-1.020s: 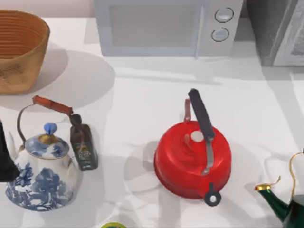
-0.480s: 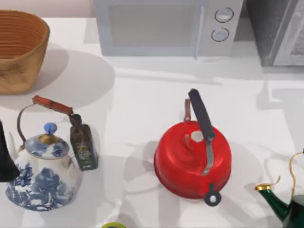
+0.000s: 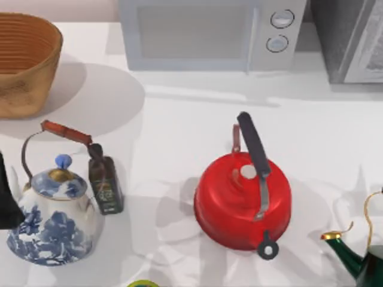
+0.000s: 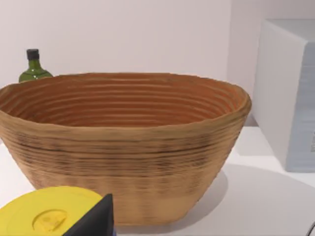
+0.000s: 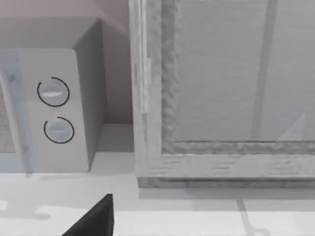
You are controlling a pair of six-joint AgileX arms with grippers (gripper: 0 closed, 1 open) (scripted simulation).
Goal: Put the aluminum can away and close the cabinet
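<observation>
Nothing on the table has shifted over the last second: only the shadows have, and those lie toward the right.

At the far left stands the ribbed, tan woven basket. The left wrist view faces it from close by, with a round yellow lid just under the camera and a green glass bottle behind the basket. The left gripper shows there as a dark wedge; whether its jaws are spread or pressed together I cannot tell.

Nearer the front sit the blue-and-white porcelain kettle and, just beside it, the small dark glass bottle. At the front edge, between the porcelain kettle and the round red metal kettle, lies a yellow-green sliver. It may be the aluminum can, but too little of it shows to be sure.

Behind stands the white microwave, and right of that the grey cabinet; a dark green kettle with a gold handle sits at the front right corner.

The grey patch of shade that lay on the table below the cabinet half a second ago is gone, and the faint shadows around the red kettle have been redrawn. I judge an arm is moving overhead — likely the right one, whose wrist camera faces the cabinet's panelled door. The right gripper is likewise a dark wedge, and I cannot tell how its jaws stand.

For the task this means early days: no can held, and no door visibly moved.
</observation>
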